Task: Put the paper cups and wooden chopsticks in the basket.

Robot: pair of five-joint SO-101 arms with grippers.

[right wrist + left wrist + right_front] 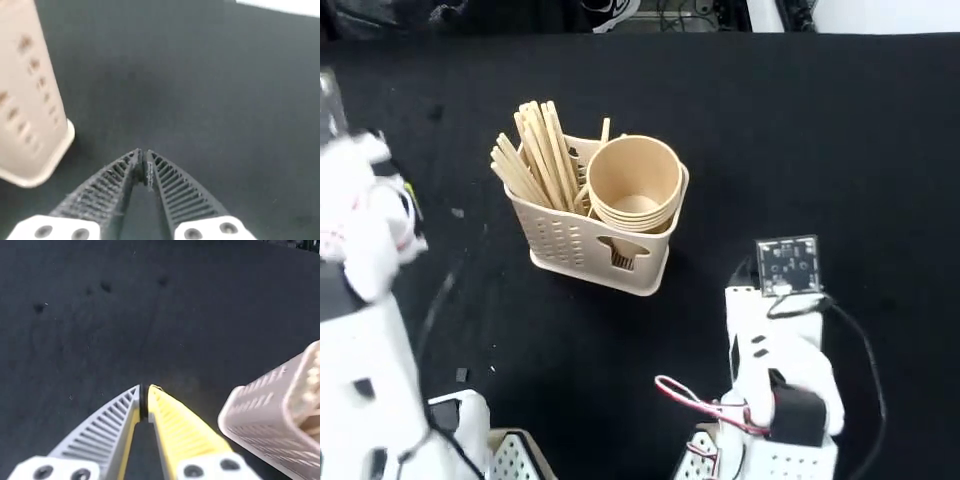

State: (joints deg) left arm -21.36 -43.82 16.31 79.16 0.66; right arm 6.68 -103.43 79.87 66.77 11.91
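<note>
Left wrist view: the left gripper (145,391) has its fingers pressed together on nothing, with the basket (270,415) near. The right gripper (144,159) is likewise pinched closed and empty. In the high view the wooden chopsticks (535,155) fill the basket's 9 o'clock half and the paper cups (633,185) its 3 o'clock half. The chopsticks lean toward 10 o'clock, so an arm brushing them could tip the basket.
</note>
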